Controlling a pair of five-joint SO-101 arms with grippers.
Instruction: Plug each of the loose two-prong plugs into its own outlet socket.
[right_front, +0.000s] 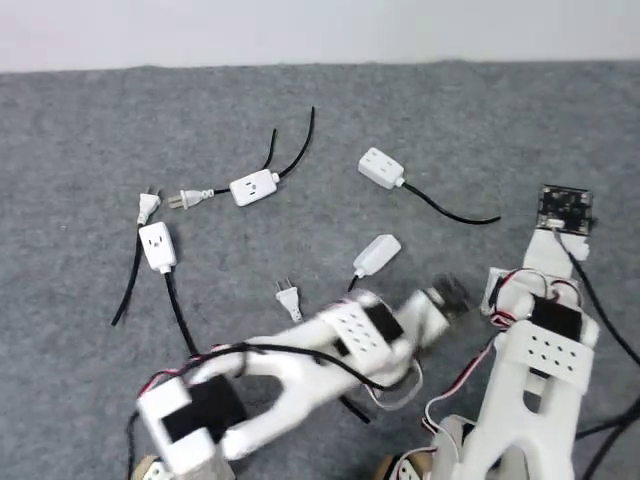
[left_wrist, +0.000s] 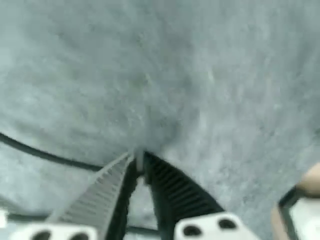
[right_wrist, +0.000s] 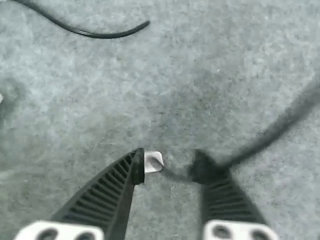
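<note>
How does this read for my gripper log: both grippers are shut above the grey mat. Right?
Not quite. The left gripper is shut, but the right gripper is open, with its fingers apart above the grey mat. The right wrist view shows this.

Left gripper fingers pressed together; right gripper fingers spread apart

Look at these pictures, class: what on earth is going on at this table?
Two robot arms hang over a grey mat scattered with white sockets and loose two-prong plugs. The left gripper is shut, tips close to the mat beside a black cord. The right gripper is open with a small white piece in view between its fingers. No plug visibly sits in a socket yet.
</note>
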